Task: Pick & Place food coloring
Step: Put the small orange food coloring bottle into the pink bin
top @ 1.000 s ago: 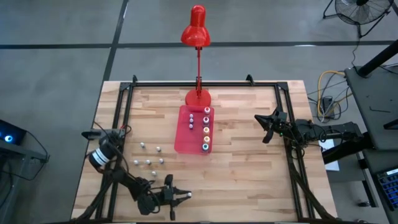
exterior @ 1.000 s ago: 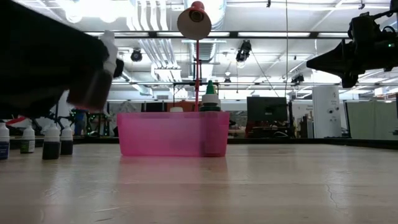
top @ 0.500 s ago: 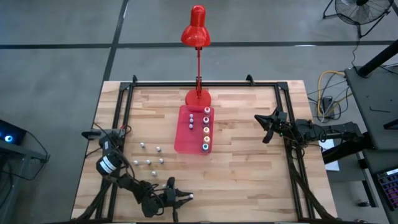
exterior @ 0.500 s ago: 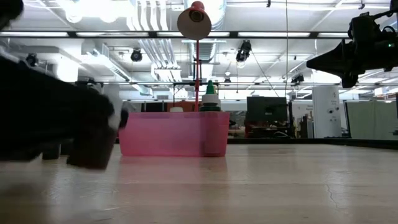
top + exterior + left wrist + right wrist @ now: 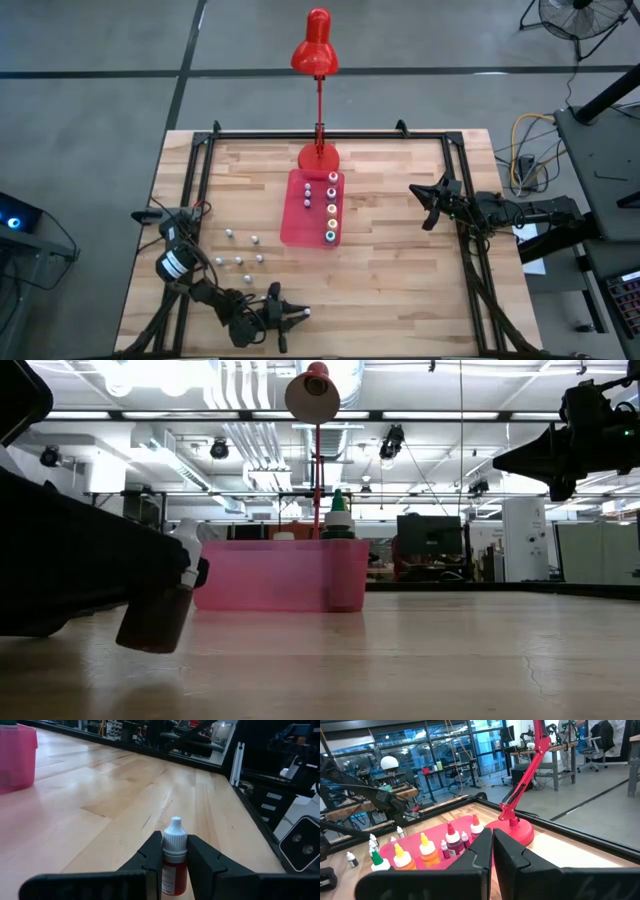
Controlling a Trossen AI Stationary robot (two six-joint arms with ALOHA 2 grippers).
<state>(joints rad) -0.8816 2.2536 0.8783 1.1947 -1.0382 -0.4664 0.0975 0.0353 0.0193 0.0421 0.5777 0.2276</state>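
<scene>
A food coloring bottle [image 5: 174, 855] sits clamped in my left gripper [image 5: 174, 862] near the desk's front edge, its base showing below my fingers. Loose small bottles [image 5: 240, 259] stand behind it, then the red tray [image 5: 297, 215]. My right gripper [image 5: 419, 207], closed and empty, waits near the right edge.

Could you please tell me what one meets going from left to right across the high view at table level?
Left gripper shut on a small bottle at the near-left edge → red tray with its row of coloured-cap bottles → right gripper, shut and empty, at the right edge.
</scene>
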